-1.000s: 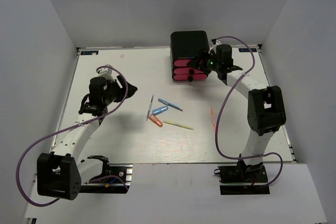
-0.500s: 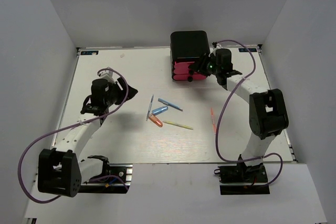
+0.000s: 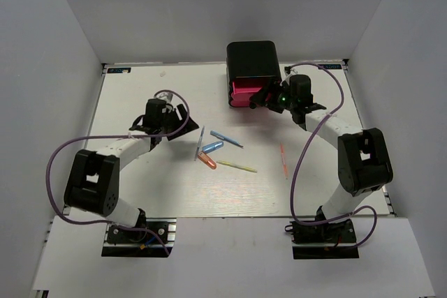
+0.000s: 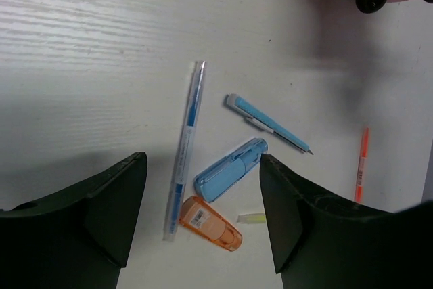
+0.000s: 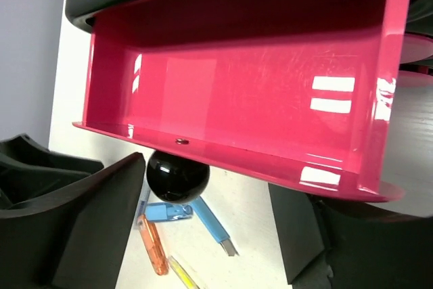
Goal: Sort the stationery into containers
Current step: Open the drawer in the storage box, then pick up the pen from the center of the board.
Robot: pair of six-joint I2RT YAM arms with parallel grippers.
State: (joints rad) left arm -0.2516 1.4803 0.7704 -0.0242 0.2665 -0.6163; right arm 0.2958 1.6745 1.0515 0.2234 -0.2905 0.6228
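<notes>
Top external view, nearest first: on the white table [image 3: 160, 190] the yellow-green pen [image 3: 236, 166] lies closest to the arm bases, with the orange marker [image 3: 207, 160] just beside its left end. A little farther lie the blue marker [image 3: 212, 147], the thin grey-blue pen [image 3: 199, 143] angled steeply at the left of the cluster, and the blue pen [image 3: 227, 139]. The orange pen [image 3: 283, 160] lies alone, well apart to the right. The left gripper [image 3: 177, 113] hangs just left of the cluster, and in the left wrist view its fingers [image 4: 101, 214] are spread wide with nothing between them. They frame the thin grey-blue pen [image 4: 186, 147], the blue marker [image 4: 230, 169] and the orange marker [image 4: 211, 223], all lying close together on the table below. At the far edge stands the black box [image 3: 251, 59], its uppermost pink drawer [image 3: 243, 94] slid out toward the arms, and the right gripper [image 3: 262, 97] sits at that drawer's front. In the right wrist view the right gripper's fingers [image 5: 88, 228] stand apart under the drawer's front lip. The black knob [image 5: 177, 175] sits between them close against one finger, the other finger well clear, so the knob is not pinched. The glossy pink drawer [image 5: 237, 79] fills the upper part of that view, with the markers visible on the table beneath it
</notes>
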